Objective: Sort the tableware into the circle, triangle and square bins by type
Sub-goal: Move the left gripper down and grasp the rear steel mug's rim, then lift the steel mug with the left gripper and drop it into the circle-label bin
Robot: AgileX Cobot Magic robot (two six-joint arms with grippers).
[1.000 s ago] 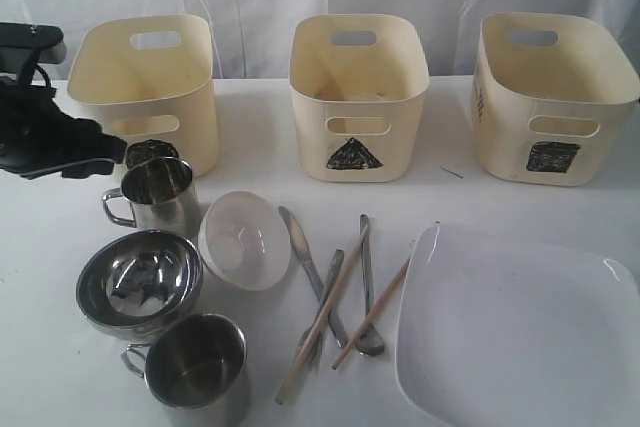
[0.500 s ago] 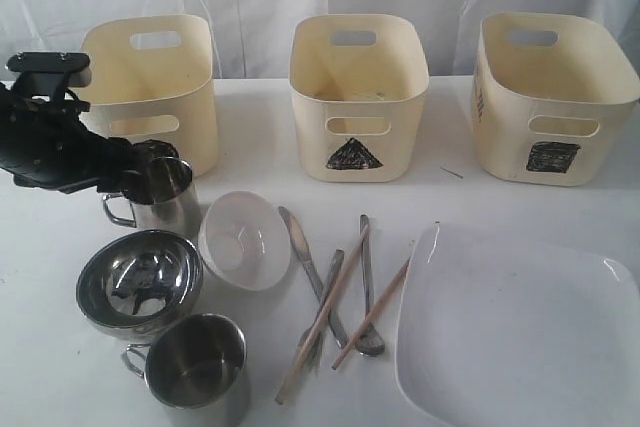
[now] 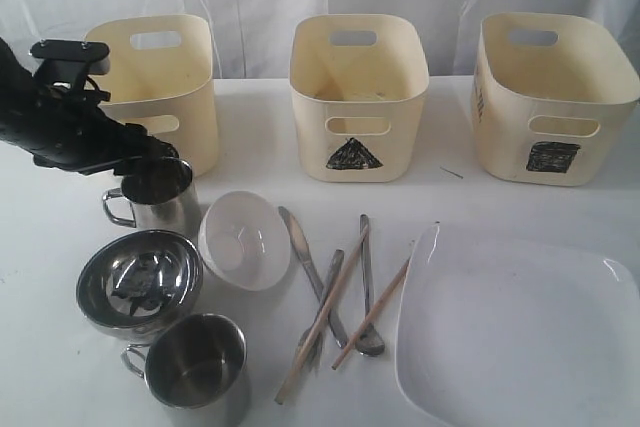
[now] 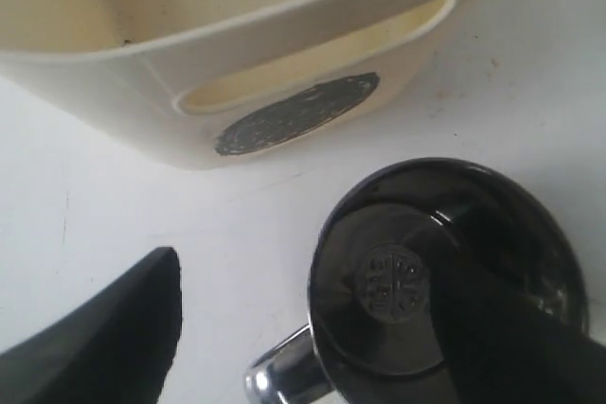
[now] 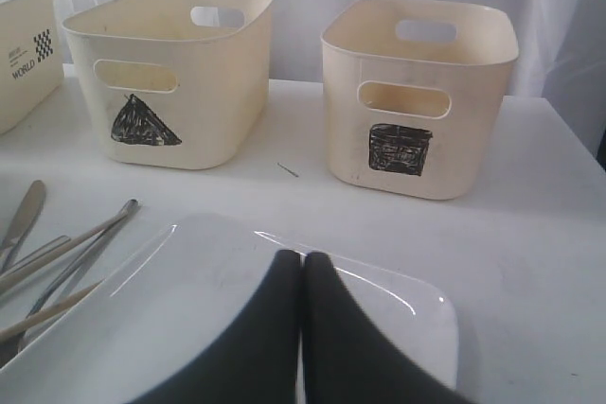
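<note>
The left gripper [image 4: 308, 267] is hovering with its jaws spread wide over the far steel mug [image 3: 155, 192], which is standing upright at 6 o'clock of the circle bin [image 3: 150, 87] with its handle pointing to 9 o'clock in the exterior view; the spread probably serves a pinch on the mug's wall. One finger [image 4: 530, 328] is hanging over the mug's mouth while the other finger [image 4: 104, 338] is sitting outside past the handle, apart from the steel, so nothing is being gripped. The right gripper [image 5: 303, 272] is resting pressed shut in the air short of the white square plate [image 5: 189, 309], likely parked clear.
</note>
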